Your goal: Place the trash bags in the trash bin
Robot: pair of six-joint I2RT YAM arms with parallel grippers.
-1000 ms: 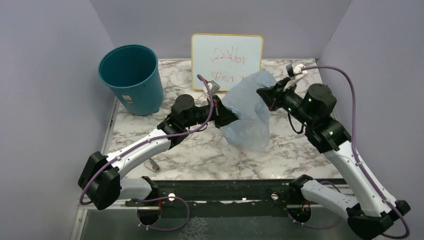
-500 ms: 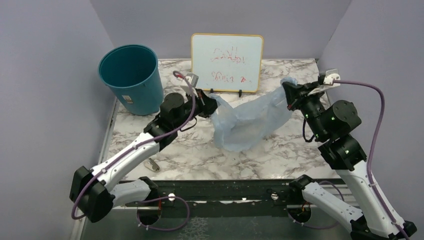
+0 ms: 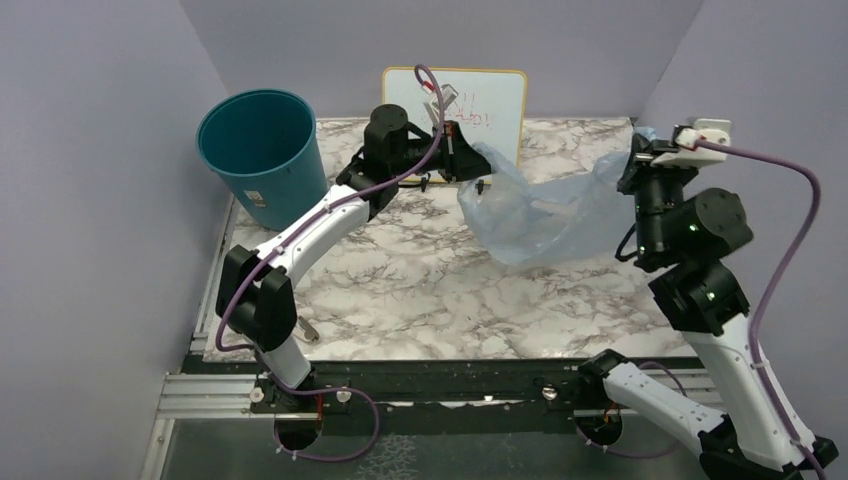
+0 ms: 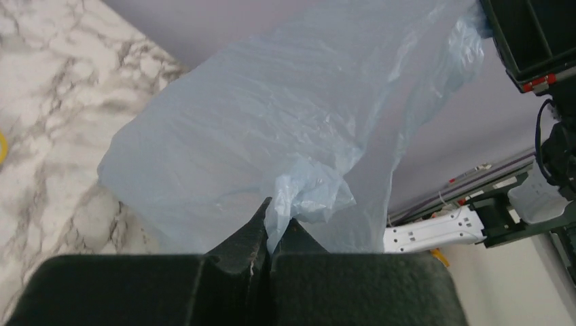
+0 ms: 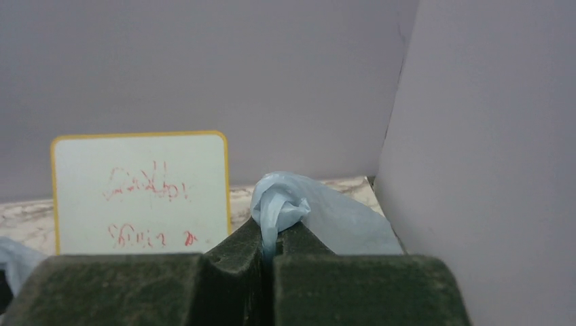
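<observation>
Plastic now spans the far half of the scene: the light-blue trash bag [image 3: 540, 205] is stretched between the two arms, hanging above the marble tabletop [image 3: 420, 290] rather than bunched low near the centre as it was a second ago. Since then the left arm has swung up and away toward the far side, so the left pincer [image 3: 468, 162] sits just in front of the whiteboard [image 3: 500, 95], while the right arm has lifted and pulled out to the right, its right pincer [image 3: 640, 150] close to the right wall.

Both pincers are pressed together on the film. The left wrist view shows a twisted tuft of the bag [image 4: 306, 197] pinched between the dark fingers, with the sheet billowing beyond — the right wrist view shows a similar knot of plastic [image 5: 278, 200] clamped at the tips.

The teal trash bin [image 3: 262, 160] stands at the far left, open and upright, well apart from the bag. In my judgement the bag has been spread open between two corners; carrying it left and over the bin's rim remains to be done.
</observation>
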